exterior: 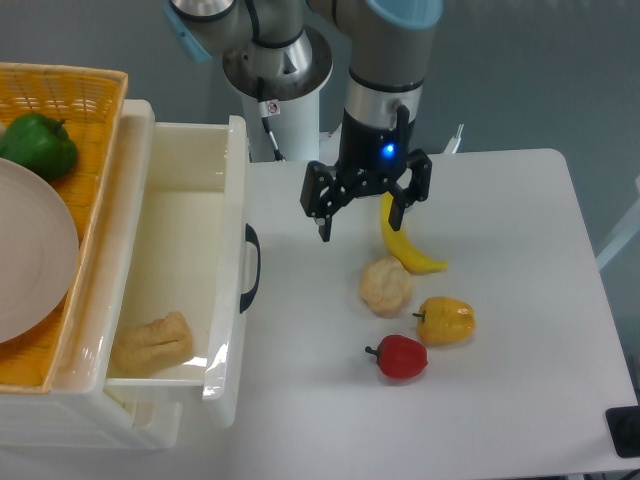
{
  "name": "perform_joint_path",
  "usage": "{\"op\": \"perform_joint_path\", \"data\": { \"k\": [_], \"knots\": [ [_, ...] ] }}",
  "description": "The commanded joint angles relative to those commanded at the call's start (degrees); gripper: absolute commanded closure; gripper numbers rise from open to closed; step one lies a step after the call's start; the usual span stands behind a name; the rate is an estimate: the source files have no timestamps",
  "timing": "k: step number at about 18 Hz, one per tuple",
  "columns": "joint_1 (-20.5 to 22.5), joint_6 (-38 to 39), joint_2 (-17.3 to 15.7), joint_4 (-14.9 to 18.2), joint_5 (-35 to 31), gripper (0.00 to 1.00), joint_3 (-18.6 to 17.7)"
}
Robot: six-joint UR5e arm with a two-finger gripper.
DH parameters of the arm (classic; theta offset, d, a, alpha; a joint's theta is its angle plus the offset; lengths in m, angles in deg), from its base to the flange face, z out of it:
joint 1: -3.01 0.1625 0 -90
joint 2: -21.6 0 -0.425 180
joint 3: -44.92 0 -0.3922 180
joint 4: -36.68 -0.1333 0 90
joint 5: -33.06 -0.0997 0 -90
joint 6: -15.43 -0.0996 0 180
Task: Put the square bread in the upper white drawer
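While jaws hang open, one square bread in one upper white drawer, two peppers on table

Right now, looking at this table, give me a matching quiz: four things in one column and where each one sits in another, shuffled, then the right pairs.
Things:
1. square bread
2. green pepper
3. banana
4. red pepper

Places:
A. in the orange wicker basket
B. on the table, nearest the front edge
C. inside the upper white drawer
D. on the table, under the open gripper

Pairs: 1-C, 2-A, 3-D, 4-B
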Motion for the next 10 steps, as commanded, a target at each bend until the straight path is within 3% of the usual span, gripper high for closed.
{"op": "perform_joint_path", "data": {
  "k": [3, 10],
  "knots": [
    [0.2, -1.3, 1.2, -1.7, -3.0, 0.00, 0.5],
    [0.2, -15.5, 2.7, -1.9, -9.1, 0.00, 1.1]
  ]
}}
